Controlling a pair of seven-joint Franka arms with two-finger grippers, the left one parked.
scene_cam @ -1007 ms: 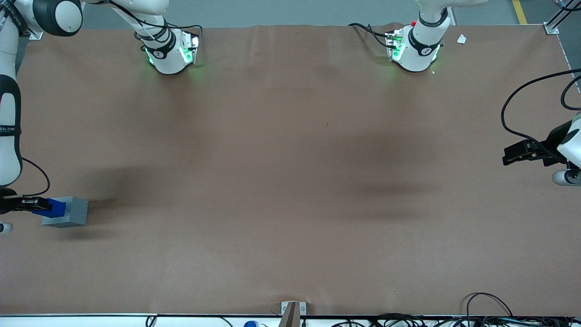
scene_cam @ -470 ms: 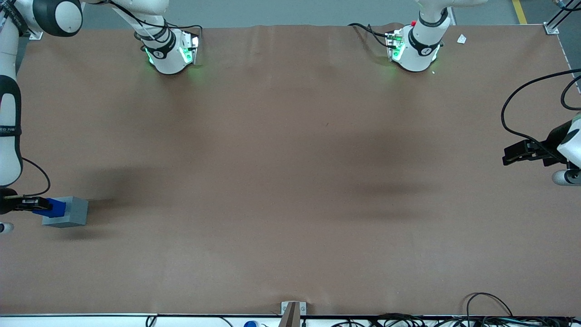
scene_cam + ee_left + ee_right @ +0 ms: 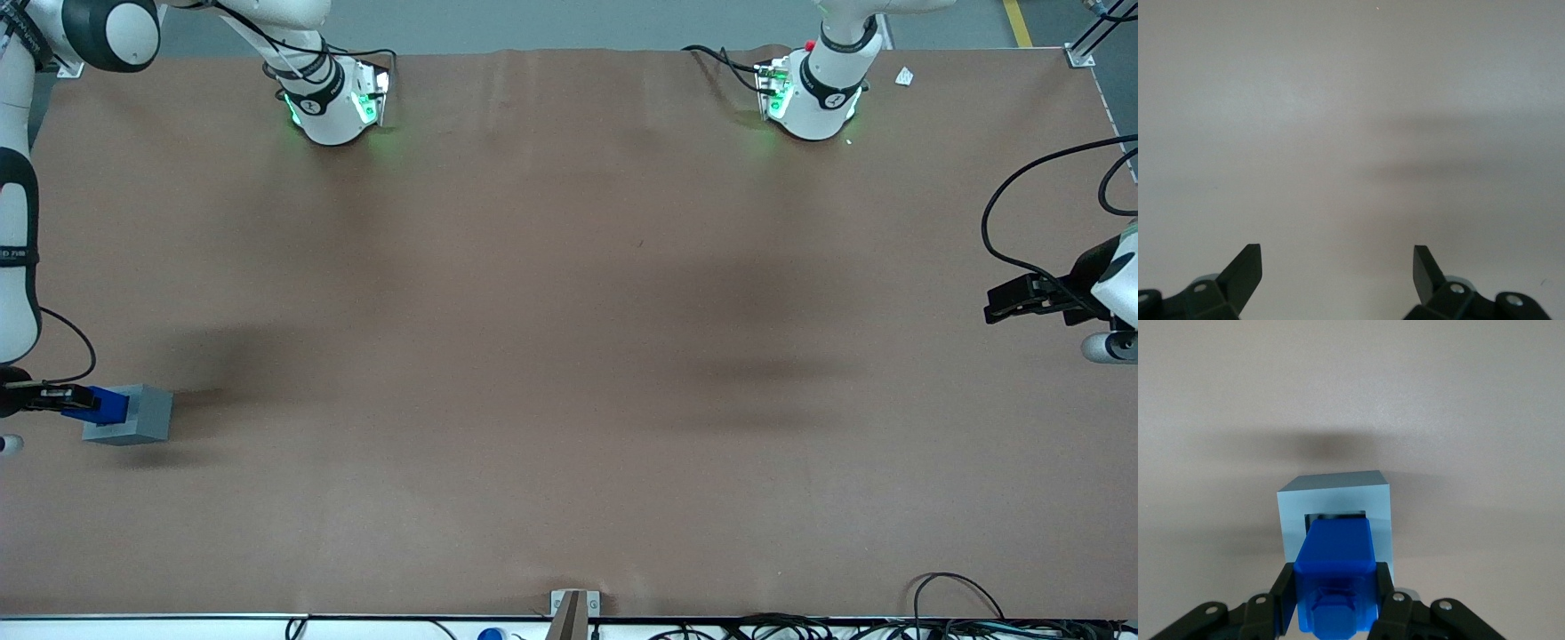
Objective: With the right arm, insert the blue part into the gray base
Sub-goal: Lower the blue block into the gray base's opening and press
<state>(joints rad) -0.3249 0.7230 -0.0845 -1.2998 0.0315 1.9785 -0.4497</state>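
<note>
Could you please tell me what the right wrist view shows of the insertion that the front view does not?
Only the right wrist view shows the square recess in the top of the gray base, with the blue part poised over it and the gripper shut on the part's sides. Only the front view shows the right arm, the brown table, and the base standing toward the working arm's end of it. Both show the blue part held at the gray base.
</note>
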